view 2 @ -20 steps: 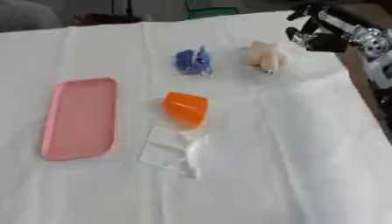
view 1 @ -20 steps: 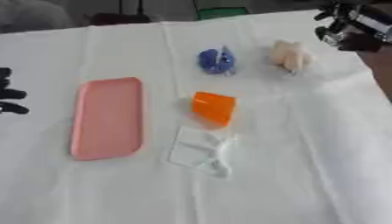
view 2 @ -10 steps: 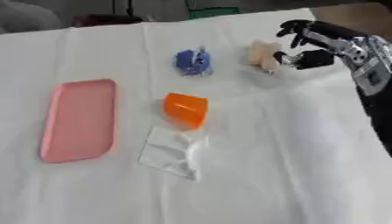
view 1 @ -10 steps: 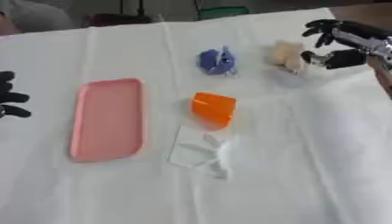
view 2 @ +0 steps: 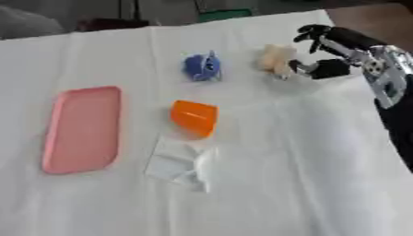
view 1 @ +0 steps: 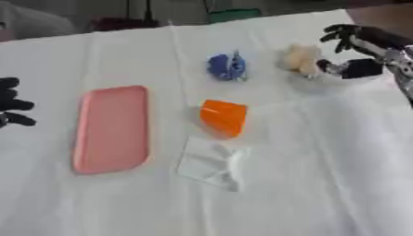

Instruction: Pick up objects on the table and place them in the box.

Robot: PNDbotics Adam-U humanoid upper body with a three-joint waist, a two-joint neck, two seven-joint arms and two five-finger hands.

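White cloth-covered table (view 1: 339, 175), seen from above. Far right: right hand (view 2: 327, 51) reaching in from the upper right corner, fingers spread and partly curved, thumb low and pointing toward a pale beige lumpy object (view 2: 274, 59) — hand just beside it, open around its right side, contact impossible to judge, nothing pinched. Left of that, a small blue object (view 1: 226, 66) with a thin upright piece, near the far middle of the cloth. Closer in, at the centre, an orange cup-like object (view 1: 223, 117) lying on its side; just below it, a crumpled piece of clear plastic (view 1: 210, 163), nearly touching the orange one. Well to the left, a flat pink tray (view 1: 112, 128) with rounded corners, long side running away from the camera, holding nothing. At the left edge, left hand (view 1: 11, 102) — only dark fingers showing, straight and relaxed, apart from every object. Dark shapes along the far edge beyond the cloth, too blurred to identify.
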